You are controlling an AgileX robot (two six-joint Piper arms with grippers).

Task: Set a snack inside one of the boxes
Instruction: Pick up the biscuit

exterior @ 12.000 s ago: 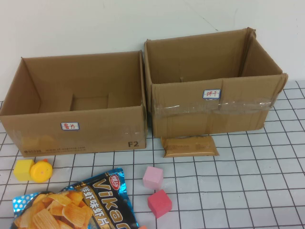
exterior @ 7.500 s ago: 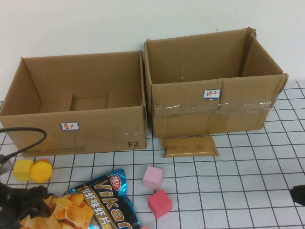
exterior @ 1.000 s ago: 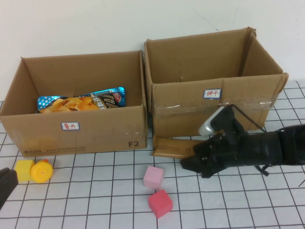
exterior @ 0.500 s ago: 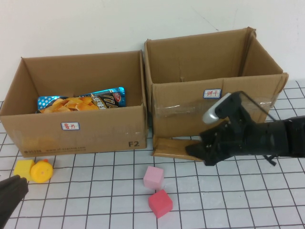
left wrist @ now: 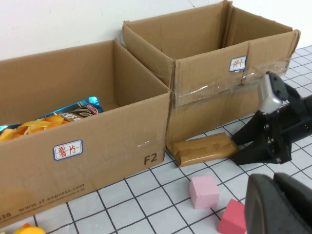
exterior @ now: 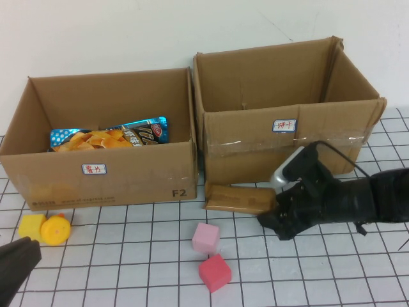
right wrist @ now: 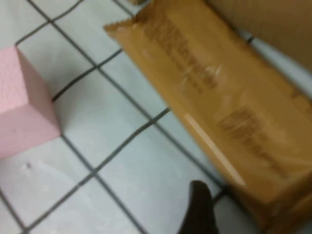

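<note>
Flat tan snack packet [exterior: 238, 198] below right box [exterior: 287, 137], right gripper [exterior: 276, 214] grip unclear, left gripper [exterior: 16, 268] near corner, unclear

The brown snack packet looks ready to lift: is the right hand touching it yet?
Cannot tell. In the left wrist view the right hand sits at the end of the brown snack packet, hiding any contact. The left hand waits near the table's front edge.

2 cardboard boxes [exterior: 102, 173] [exterior: 287, 144], 2 snack packets [exterior: 108, 135] [exterior: 239, 197], 2 pink cubes [exterior: 205, 237] [exterior: 214, 272], 1 yellow block, 1 yellow toy duck.
</note>
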